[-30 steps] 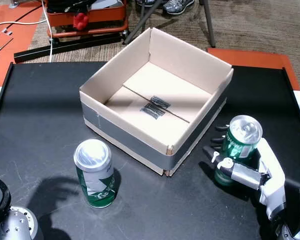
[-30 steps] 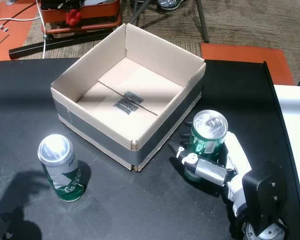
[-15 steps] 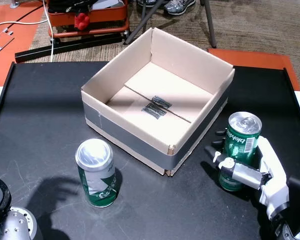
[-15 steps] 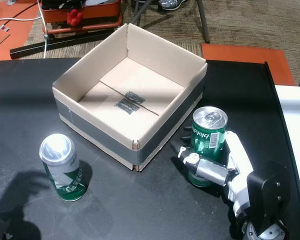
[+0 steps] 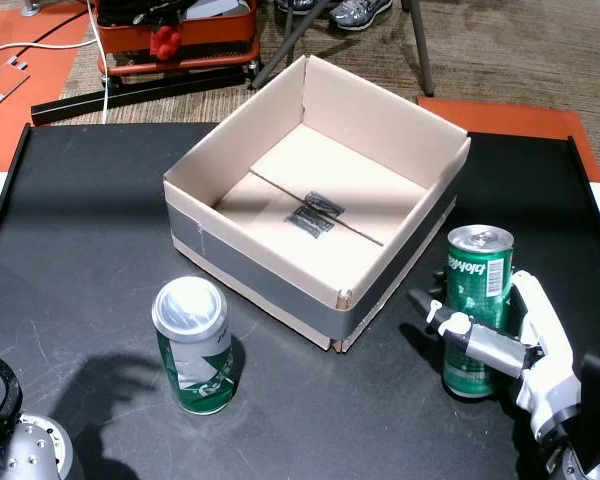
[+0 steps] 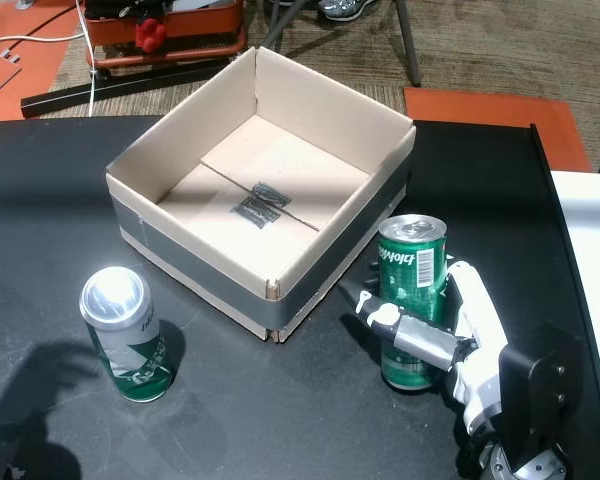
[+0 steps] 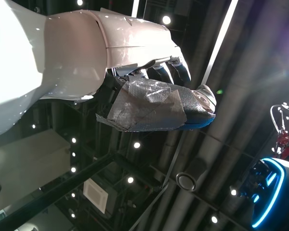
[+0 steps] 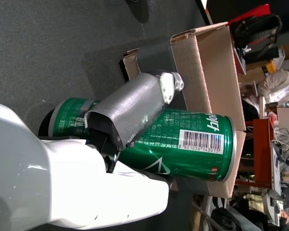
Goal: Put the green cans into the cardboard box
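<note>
A: Where is there open room?
B: The black tabletop (image 5: 90, 250) lies bare on the left and in front; its raised edges run down both sides; the box (image 5: 316, 196) (image 6: 259, 190) sits toward the far middle, turned cornerwise, top open, inside holding only a taped seam; a grey tape band wraps its near walls.

A: And the cans?
B: One can (image 5: 477, 310) (image 6: 412, 300) stands upright just right of the box's near corner, near it but apart from its wall; the right robot hand (image 5: 525, 345) (image 6: 450, 340) has its fingers wrapped round the can's lower half, thumb across the front; the other can (image 5: 193, 343) (image 6: 125, 333) stands alone at front left, well apart from the box, nothing touching it.

A: What do the wrist views add?
B: The right wrist view shows the held can (image 8: 183, 142) on its side in the turned picture, a taped thumb (image 8: 130, 108) pressed over it, barcode and white lettering plain, the box corner (image 8: 192, 53) just behind; the left wrist view shows only the left robot hand (image 7: 149, 96) against ceiling lights, fingers curled with nothing in them; whether fully closed I cannot tell.

A: How do the cans look?
B: Green with white markings and silver tops; the held one shows a pull-tab.
</note>
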Tool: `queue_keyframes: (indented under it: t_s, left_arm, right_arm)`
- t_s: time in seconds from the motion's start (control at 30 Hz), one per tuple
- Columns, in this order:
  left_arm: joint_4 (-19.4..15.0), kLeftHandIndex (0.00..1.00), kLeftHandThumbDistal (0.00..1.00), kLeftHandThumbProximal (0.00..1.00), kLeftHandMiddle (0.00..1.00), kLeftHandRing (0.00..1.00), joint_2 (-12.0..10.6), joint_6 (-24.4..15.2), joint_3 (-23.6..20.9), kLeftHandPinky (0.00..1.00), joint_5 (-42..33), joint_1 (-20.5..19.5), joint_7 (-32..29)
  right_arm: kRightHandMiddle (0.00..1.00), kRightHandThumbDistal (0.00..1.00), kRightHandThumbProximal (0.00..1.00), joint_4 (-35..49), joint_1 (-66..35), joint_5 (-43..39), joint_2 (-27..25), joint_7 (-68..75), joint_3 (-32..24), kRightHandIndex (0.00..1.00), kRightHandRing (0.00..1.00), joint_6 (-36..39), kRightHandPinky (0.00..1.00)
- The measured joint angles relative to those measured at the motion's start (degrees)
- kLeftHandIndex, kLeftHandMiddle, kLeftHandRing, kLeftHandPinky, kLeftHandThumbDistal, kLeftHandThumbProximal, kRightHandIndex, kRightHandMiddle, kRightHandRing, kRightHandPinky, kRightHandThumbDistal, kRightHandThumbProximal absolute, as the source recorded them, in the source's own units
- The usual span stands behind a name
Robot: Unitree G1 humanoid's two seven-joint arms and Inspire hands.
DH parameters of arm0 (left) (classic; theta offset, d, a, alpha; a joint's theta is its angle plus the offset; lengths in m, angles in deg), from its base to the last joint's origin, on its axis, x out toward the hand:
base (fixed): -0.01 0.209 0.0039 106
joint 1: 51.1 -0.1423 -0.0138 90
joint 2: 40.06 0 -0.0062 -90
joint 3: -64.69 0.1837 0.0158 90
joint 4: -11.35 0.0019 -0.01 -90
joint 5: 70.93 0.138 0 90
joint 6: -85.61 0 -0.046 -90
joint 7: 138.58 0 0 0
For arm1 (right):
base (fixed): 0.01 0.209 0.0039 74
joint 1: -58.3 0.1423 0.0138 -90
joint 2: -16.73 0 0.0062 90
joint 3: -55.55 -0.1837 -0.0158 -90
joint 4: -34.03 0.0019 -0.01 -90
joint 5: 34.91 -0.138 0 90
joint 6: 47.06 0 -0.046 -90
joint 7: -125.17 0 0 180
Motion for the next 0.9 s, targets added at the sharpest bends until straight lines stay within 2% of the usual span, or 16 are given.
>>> queue_keyframes:
  t_s: [0.17,0.27,0.3,0.47,0.63,0.9]
  left_arm:
    - [0.0,0.68,0.24,0.76,0.72,0.84,0.0,-0.1,0.0,0.87,0.0,0.0,0.0]
    - [0.0,0.68,0.24,0.76,0.72,0.84,0.0,-0.1,0.0,0.87,0.0,0.0,0.1]
    - [0.0,0.68,0.23,0.77,0.73,0.84,0.0,-0.2,0.0,0.87,0.1,0.0,0.1]
    - [0.0,0.69,0.23,0.76,0.73,0.85,0.0,-0.3,0.0,0.87,0.1,0.0,0.1]
    - [0.0,0.69,0.24,0.76,0.73,0.84,0.0,0.6,0.1,0.87,0.1,0.0,0.1]
    - [0.0,0.69,0.25,0.75,0.73,0.85,0.0,0.6,0.1,0.87,0.1,0.0,0.1]
  right_arm:
    - [0.26,0.80,0.00,0.0,0.0,-0.2,0.5,1.1,-1.0,0.14,0.32,0.0,0.32]
    - [0.21,0.71,0.00,0.0,0.0,-0.2,0.9,3.2,-1.2,0.08,0.27,0.0,0.26]
    - [0.20,0.66,0.00,0.0,0.0,-0.2,1.1,4.2,-1.2,0.06,0.28,0.2,0.25]
    - [0.23,0.53,0.00,0.1,0.1,0.0,1.6,8.4,-1.1,0.03,0.39,0.4,0.27]
    - [0.30,0.52,0.00,0.1,0.1,0.0,1.8,9.7,-1.3,0.02,0.47,0.4,0.36]
    - [0.27,0.43,0.00,0.1,0.1,-0.1,1.9,9.8,-1.4,0.00,0.45,0.5,0.36]
